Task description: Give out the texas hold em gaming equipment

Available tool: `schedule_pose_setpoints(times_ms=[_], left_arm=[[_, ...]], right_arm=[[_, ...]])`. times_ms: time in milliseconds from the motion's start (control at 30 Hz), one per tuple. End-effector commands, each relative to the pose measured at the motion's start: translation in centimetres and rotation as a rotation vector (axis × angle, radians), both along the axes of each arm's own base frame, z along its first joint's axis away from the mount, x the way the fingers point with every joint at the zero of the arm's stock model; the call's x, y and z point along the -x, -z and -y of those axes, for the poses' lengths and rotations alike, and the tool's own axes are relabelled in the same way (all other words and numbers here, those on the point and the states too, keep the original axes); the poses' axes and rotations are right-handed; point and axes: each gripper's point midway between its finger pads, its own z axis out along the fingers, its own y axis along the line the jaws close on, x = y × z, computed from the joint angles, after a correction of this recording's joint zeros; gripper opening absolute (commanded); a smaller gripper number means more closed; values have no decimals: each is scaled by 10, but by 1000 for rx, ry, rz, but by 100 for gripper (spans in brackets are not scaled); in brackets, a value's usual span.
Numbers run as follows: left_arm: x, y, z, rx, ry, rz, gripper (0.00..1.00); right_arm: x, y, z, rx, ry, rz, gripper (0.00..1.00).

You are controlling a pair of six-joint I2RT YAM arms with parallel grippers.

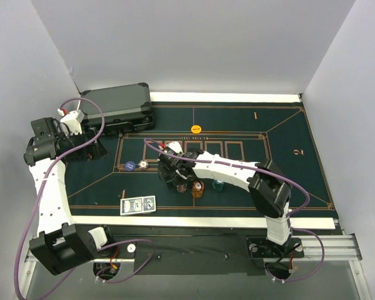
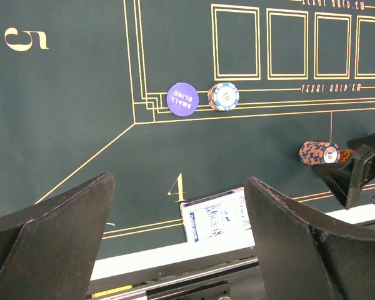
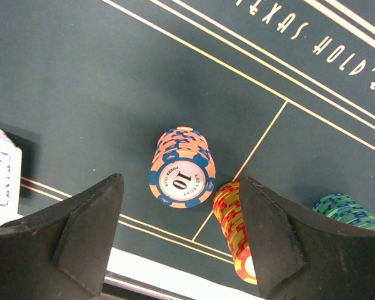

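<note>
My right gripper (image 3: 180,182) hangs open low over the green mat (image 1: 287,144). An orange-and-blue chip stack (image 3: 181,175) marked 10 stands just beyond the gap between its jaws. A yellow-and-red stack (image 3: 236,228) leans right against the inner side of the right finger (image 3: 281,250). A teal stack (image 3: 349,212) stands farther right. From above, these stacks (image 1: 197,187) sit under the right gripper (image 1: 175,177). Blue-backed cards (image 1: 138,205) lie at the mat's near edge. My left gripper (image 2: 178,184) is open and empty, high at the mat's left side.
A dark grey case (image 1: 117,105) sits at the back left, beside the left gripper (image 1: 90,150). A purple small-blind button (image 2: 182,99) and a short chip (image 2: 224,97) stack lie on the mat's left part. A yellow button (image 1: 196,129) lies farther back.
</note>
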Motion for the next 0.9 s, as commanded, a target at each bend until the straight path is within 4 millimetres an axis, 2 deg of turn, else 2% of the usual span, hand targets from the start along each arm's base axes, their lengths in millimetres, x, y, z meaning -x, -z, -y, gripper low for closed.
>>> schedule_pose_setpoints(times_ms=[0, 233, 867], left_arm=[[-2, -23, -1, -25, 2, 64, 96], [-2, -22, -3, -30, -1, 64, 96], [-2, -25, -3, -42, 0, 76, 96]], right_arm=[[7, 9, 2, 19, 3, -23, 68], [8, 15, 3, 25, 9, -29, 59], [11, 31, 7, 58, 11, -51, 54]])
